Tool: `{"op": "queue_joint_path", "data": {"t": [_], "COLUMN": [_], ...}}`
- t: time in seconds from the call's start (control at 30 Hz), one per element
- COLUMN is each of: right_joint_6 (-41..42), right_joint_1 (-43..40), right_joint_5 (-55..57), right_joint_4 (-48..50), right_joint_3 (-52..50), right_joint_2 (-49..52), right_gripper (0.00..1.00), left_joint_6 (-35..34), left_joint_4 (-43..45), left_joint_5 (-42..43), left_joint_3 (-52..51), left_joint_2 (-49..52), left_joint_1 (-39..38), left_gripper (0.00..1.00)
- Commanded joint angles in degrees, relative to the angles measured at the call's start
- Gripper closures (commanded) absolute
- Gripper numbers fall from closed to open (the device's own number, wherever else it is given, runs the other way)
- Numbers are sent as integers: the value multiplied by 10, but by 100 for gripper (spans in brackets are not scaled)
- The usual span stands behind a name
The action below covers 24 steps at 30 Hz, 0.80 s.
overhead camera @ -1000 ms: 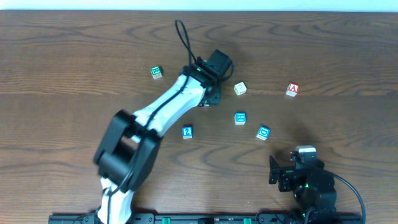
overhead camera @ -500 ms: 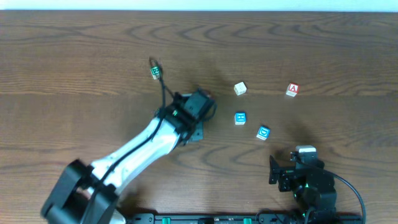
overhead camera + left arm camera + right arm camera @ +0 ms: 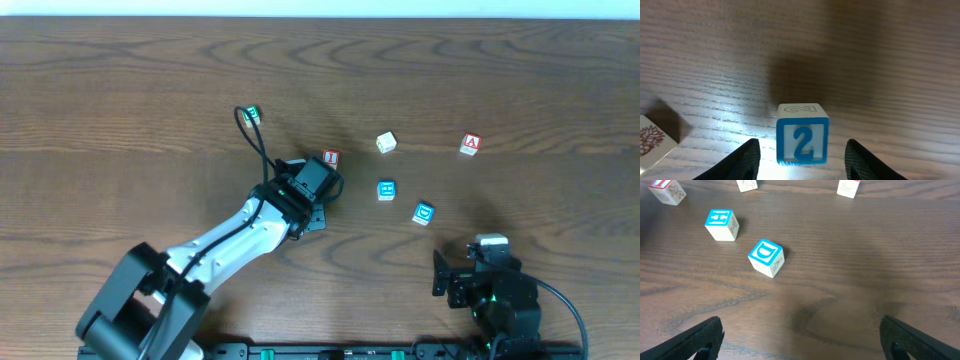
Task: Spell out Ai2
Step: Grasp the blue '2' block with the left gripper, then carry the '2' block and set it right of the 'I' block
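Basically it's all dark brown wood-grain worktop (image 3: 520,80) filling every view, with a thin pale strip (image 3: 320,8) along the far edge, can't tell if that's wall or floor. Light's soft, just a bright glare patch (image 3: 757,136) on the wood right by the left jaws' tips and a blurry shadow (image 3: 800,75) further ahead of them.

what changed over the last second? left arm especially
The left pincer pulled back from the far middle of the table toward the robot and now sits open astride the blue 2 block, not gripping it. A red I block, unseen before, shows beside the arm. The green block, cream block, A block, H block, D block and open right pincer have not moved.
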Motion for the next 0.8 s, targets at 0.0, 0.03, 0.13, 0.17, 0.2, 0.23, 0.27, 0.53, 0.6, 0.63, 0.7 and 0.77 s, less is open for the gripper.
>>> {"op": "queue_joint_path", "data": {"t": [0.0,0.03,0.13,0.17,0.2,0.23,0.27,0.53,0.6,0.63,0.7,0.77], "right_joint_6": [-7,-7,-7,-7,-7,-7,-7,-7,-7,-7,-7,-7], "right_joint_1": [-4,-4,-4,-4,-4,-4,-4,-4,-4,-4,-4,-4], "right_joint_5": [-2,-2,-2,-2,-2,-2,-2,-2,-2,-2,-2,-2], "right_joint_4": [-1,-1,-1,-1,-1,-1,-1,-1,-1,-1,-1,-1], "right_joint_3": [-5,-5,-5,-5,-5,-5,-5,-5,-5,-5,-5,-5], "right_joint_2": [-3,-3,-3,-3,-3,-3,-3,-3,-3,-3,-3,-3], "right_gripper": [1,1,1,1,1,1,1,1,1,1,1,1], "left_joint_6": [-7,-7,-7,-7,-7,-7,-7,-6,1,8,30,60], "left_joint_4": [6,8,12,12,12,12,12,12,14,15,17,17], "left_joint_5": [1,0,0,0,0,0,-1,-7,-7,-7,-6,-6], "left_joint_3": [-2,-2,-2,-2,-2,-2,-2,-2,-2,-2,3,20], "left_joint_2": [20,23,26,28,28,28,28,28,28,28,28,27], "left_joint_1": [1,1,1,1,1,1,1,2,2,2,1,1], "left_gripper": [44,44,49,52,56,59,63,73,73,74,76,83]}}
